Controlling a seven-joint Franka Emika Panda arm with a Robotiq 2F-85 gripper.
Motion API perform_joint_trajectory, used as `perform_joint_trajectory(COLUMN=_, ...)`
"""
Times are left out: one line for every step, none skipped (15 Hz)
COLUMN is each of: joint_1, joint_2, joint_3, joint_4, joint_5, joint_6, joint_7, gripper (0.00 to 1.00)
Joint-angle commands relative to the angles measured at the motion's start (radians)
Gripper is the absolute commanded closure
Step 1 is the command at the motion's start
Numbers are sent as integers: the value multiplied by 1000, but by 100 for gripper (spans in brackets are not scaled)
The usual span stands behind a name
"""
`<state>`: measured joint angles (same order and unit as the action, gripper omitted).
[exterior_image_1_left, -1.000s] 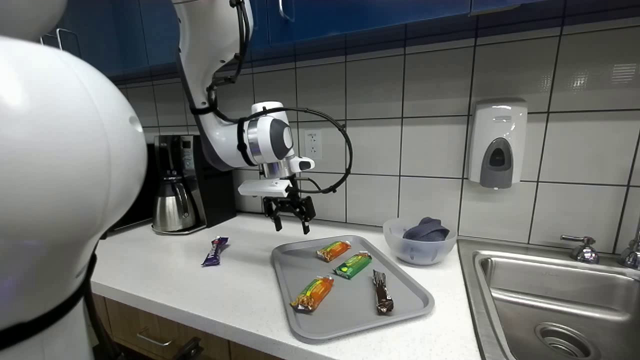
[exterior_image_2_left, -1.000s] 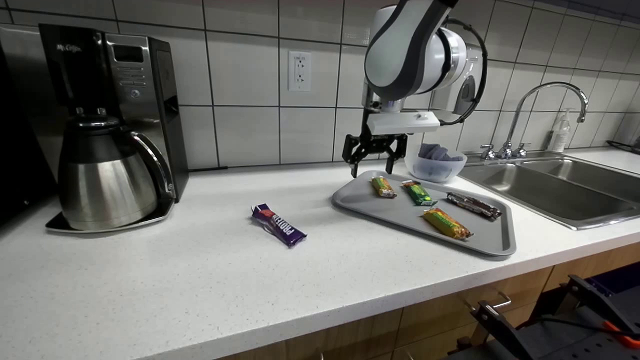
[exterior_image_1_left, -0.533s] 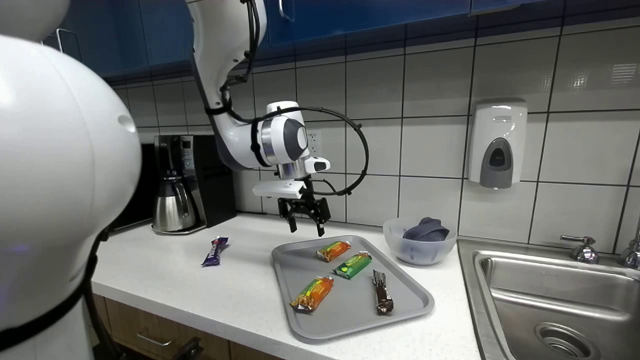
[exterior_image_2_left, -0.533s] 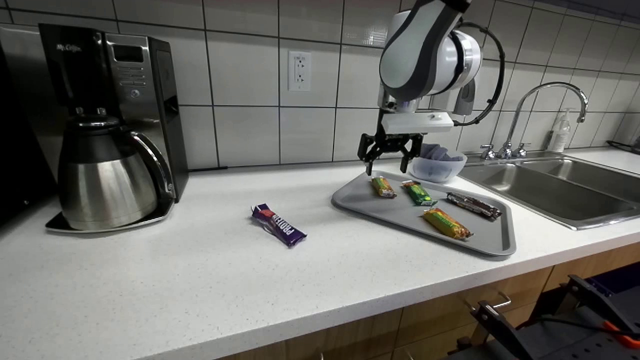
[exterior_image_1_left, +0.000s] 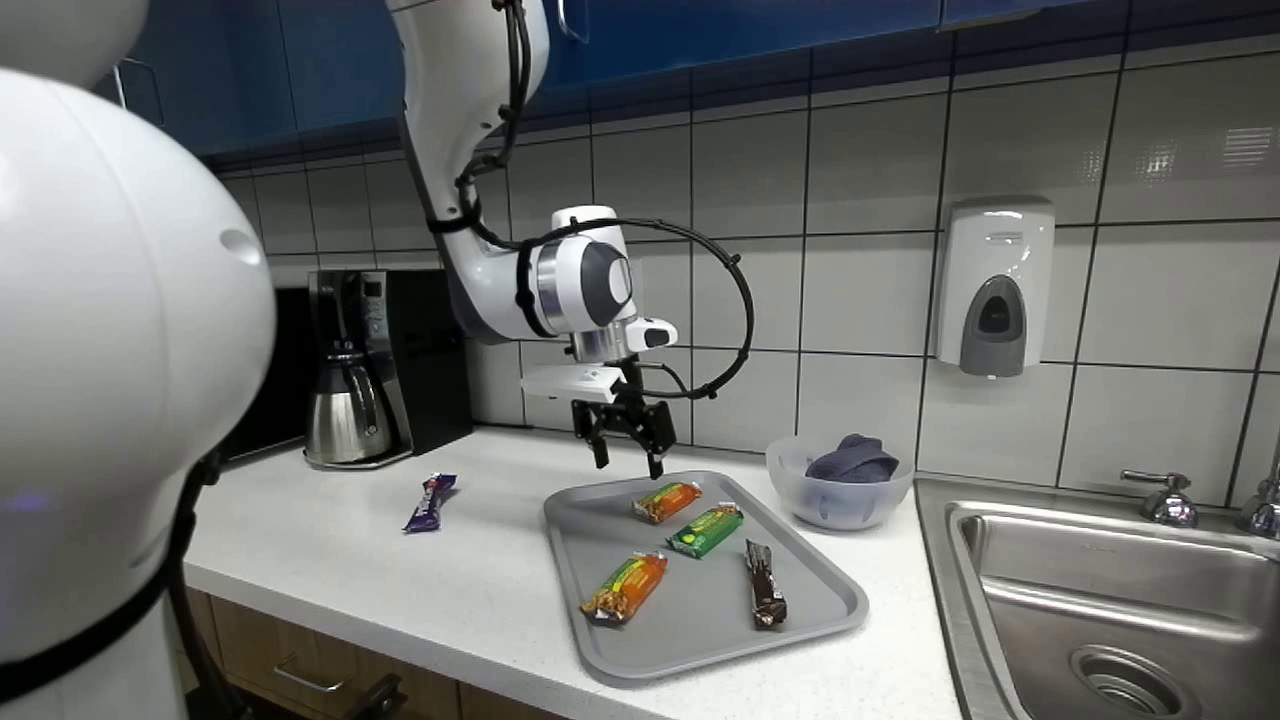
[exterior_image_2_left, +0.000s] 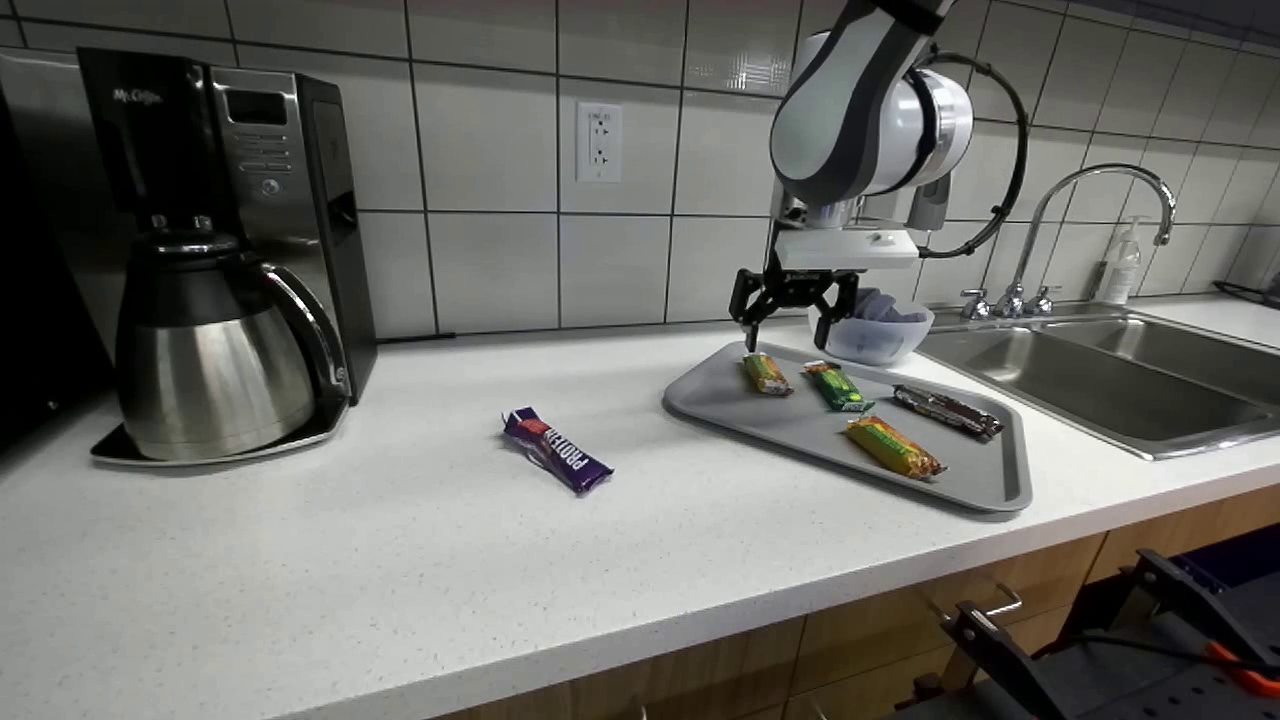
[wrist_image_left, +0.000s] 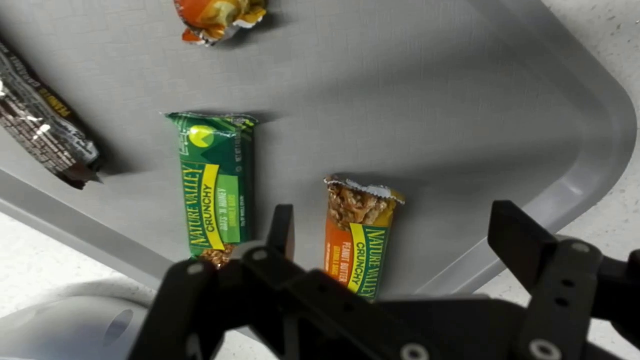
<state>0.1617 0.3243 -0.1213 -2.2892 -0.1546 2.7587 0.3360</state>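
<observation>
In an exterior view, five wrapped bars by count: two orange, one green, one brown, one purple. Four on one grey tray (exterior_image_1_left: 690, 625): the far orange bar (exterior_image_1_left: 667, 502) near the back edge, the green bar (exterior_image_1_left: 706, 530) just beside it, the near orange bar (exterior_image_1_left: 627, 588) and the brown bar (exterior_image_1_left: 766, 585) farther forward. The purple bar (exterior_image_1_left: 430, 503) on the white counter (exterior_image_1_left: 470, 570), well apart from the tray. One black gripper (exterior_image_1_left: 628, 466) above the far orange bar, jaws wide apart. One translucent bowl (exterior_image_1_left: 840, 505) beside the tray, a soft blue-grey bundle (exterior_image_1_left: 855, 460) inside. One plastic soap dispenser (exterior_image_1_left: 995, 285) on glossy tiles (exterior_image_1_left: 740, 160).

In an exterior view, one coffee maker (exterior_image_2_left: 280, 220), black plastic and brushed metal, with one rounded steel carafe (exterior_image_2_left: 215, 370) on its base, contents hidden. Two steel basins in the sink (exterior_image_2_left: 1080, 375). Fine speckles across the counter; a low rim and rounded corners to the tray. Jaws apart here too, over the tray's back corner.

In the wrist view, four bars, the near orange bar and the brown bar cut off at the edges. Between the wide-spread jaws, the far orange bar, printed "PEANUT BUTTER", lower end hidden by the gripper. Shiny wrappers with crimped, jagged ends, on a finely embossed tray surface.
</observation>
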Motion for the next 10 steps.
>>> perform_joint_trajectory(joint_1=-21, joint_2=27, joint_3=10, joint_4=39, joint_5=30, joint_6=1, joint_7=2, gripper=0)
perform_joint_trajectory(joint_1=-23, joint_2=34, joint_3=10, joint_4=48, joint_5=37, joint_6=-1, joint_7=0, gripper=0)
perform_joint_trajectory(joint_1=-24, joint_2=44, joint_3=9, joint_4=62, joint_5=42, joint_6=-6, joint_7=2, gripper=0)
perform_joint_trajectory(joint_1=-23, joint_2=55, joint_3=6, joint_4=75, joint_5=45, joint_6=-8, joint_7=6, gripper=0)
perform_joint_trajectory(joint_1=-26, joint_2=65, joint_3=7, joint_4=88, joint_5=54, joint_6=-10, joint_7=3, gripper=0)
perform_joint_trajectory(joint_1=-29, joint_2=75, joint_3=9, joint_4=100, joint_5=63, joint_6=-12, joint_7=0, gripper=0)
perform_joint_trajectory(joint_1=-29, joint_2=86, joint_3=7, joint_4=112, joint_5=68, joint_6=-12, joint_7=1, gripper=0)
perform_joint_trajectory(joint_1=-29, joint_2=97, joint_3=6, joint_4=125, joint_5=71, joint_6=-12, joint_7=2, gripper=0)
perform_joint_trajectory(joint_1=-30, joint_2=111, joint_3=5, joint_4=139, joint_5=76, joint_6=-15, joint_7=1, gripper=0)
perform_joint_trajectory(joint_1=-30, joint_2=123, joint_3=4, joint_4=152, joint_5=78, joint_6=-17, joint_7=0, gripper=0)
